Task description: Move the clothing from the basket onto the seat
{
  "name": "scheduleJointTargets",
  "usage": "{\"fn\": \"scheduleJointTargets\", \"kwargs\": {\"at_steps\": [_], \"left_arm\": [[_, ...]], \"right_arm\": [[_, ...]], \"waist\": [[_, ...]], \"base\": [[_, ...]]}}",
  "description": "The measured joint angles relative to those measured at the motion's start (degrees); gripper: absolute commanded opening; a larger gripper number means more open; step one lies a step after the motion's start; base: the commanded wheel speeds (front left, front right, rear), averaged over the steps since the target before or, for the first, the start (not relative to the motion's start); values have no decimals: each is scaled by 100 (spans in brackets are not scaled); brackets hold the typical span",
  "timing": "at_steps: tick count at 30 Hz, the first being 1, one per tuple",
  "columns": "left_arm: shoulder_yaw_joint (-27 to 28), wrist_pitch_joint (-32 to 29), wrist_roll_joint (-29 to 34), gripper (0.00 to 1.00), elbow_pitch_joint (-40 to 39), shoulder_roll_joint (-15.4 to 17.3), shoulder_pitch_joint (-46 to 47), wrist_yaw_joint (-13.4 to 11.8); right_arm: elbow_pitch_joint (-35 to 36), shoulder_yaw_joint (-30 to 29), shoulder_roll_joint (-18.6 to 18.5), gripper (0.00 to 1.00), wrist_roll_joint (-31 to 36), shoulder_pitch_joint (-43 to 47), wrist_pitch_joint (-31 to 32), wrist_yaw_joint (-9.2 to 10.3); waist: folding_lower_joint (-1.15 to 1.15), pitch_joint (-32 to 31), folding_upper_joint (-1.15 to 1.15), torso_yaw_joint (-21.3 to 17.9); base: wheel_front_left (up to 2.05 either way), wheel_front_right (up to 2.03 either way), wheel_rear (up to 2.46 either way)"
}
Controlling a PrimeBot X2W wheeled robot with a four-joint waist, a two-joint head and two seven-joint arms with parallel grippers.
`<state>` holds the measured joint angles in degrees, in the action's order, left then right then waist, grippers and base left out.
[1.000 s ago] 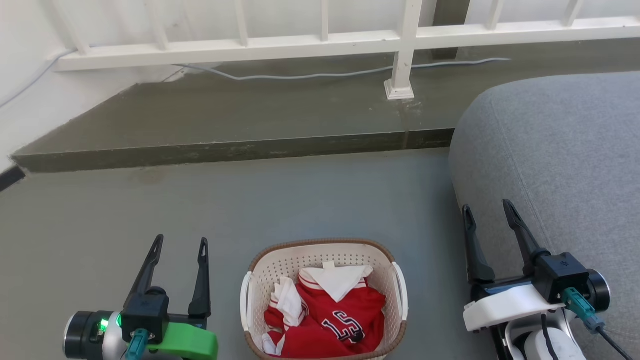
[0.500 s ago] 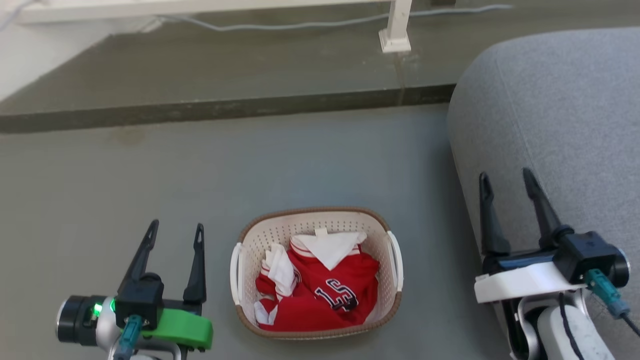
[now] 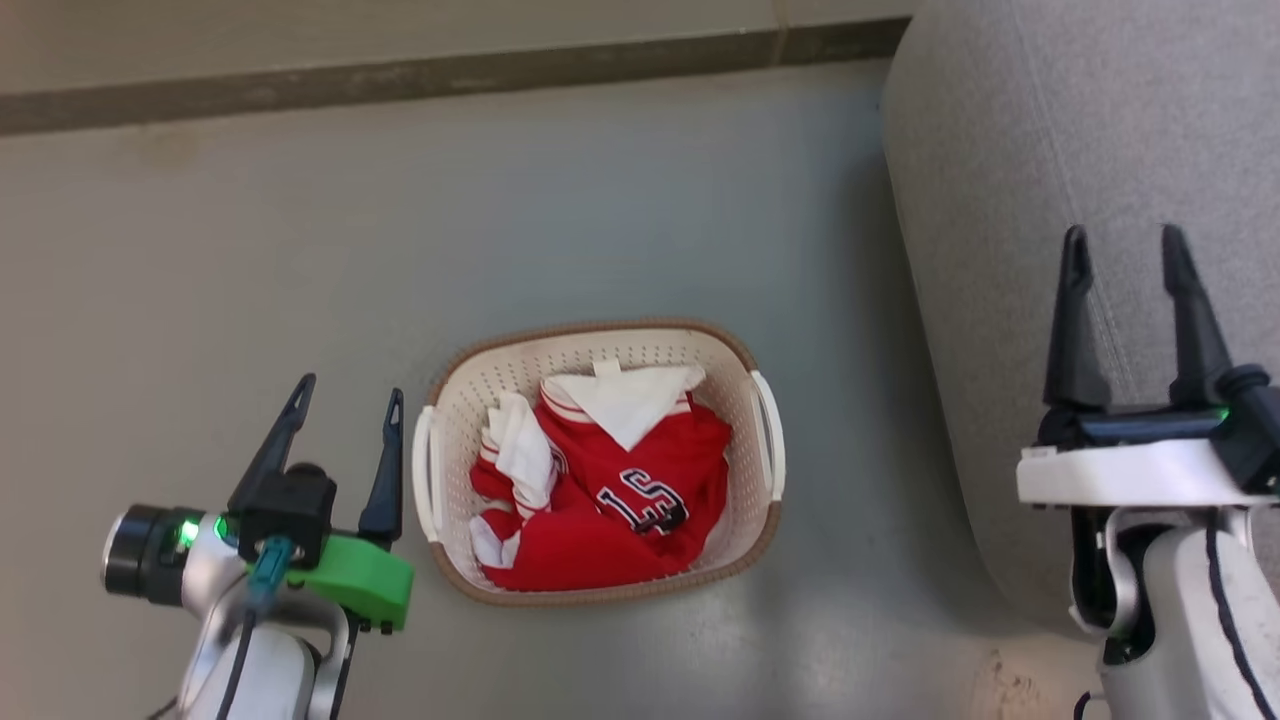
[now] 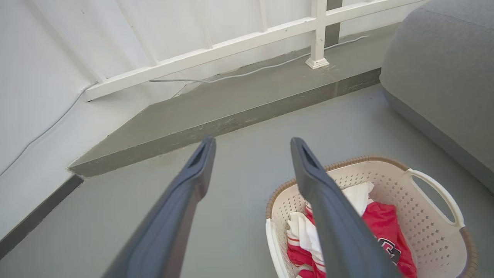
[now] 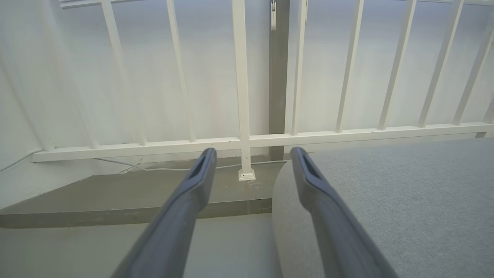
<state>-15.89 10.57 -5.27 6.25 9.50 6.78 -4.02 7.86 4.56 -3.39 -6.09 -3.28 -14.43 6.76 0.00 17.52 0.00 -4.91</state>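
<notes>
The left hand [image 3: 350, 390] hangs above the floor [image 3: 300, 250] just beside the basket [image 3: 480, 385], on the basket's left, with its two dark fingers spread apart and nothing between them. In its own wrist view the fingers [image 4: 181, 208] point out over the floor towards a low grey step [image 4: 231, 116], and the nearer corner of the basket sits under the right-side finger. The right hand [image 3: 1123, 235] is well apart from the basket, over the near edge of the seat [image 3: 1000, 200], fingers likewise spread and empty; whether they touch the fabric I cannot tell. The basket stands upright on the floor between the two hands, closer to the left one, with a strip of bare floor between it and the seat. The clothing [image 3: 610, 500] lies crumpled inside the basket, red with white trim, a white collar turned up at the far side and dark white-edged characters showing near the middle. It looks like more than one piece, though the folds make that hard to be sure of. A white handle [image 3: 770, 435] on the basket's right side faces the seat. Beyond the step, in the wrist views, a white railing [image 5: 247, 139] runs along the wall, with a pale cable [image 4: 251, 71] lying at its foot.
</notes>
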Motion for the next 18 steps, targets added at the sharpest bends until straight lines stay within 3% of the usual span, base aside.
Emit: {"fn": "scheduleJointTargets", "kwargs": {"at_steps": [18], "left_arm": [[-423,-610,452,100,1088,249,1342,435]], "right_arm": [[387,-268,33,100,-109,-1024,-16,33]], "waist": [[1,1536,0,-496]], "base": [[0,0,0]]}}
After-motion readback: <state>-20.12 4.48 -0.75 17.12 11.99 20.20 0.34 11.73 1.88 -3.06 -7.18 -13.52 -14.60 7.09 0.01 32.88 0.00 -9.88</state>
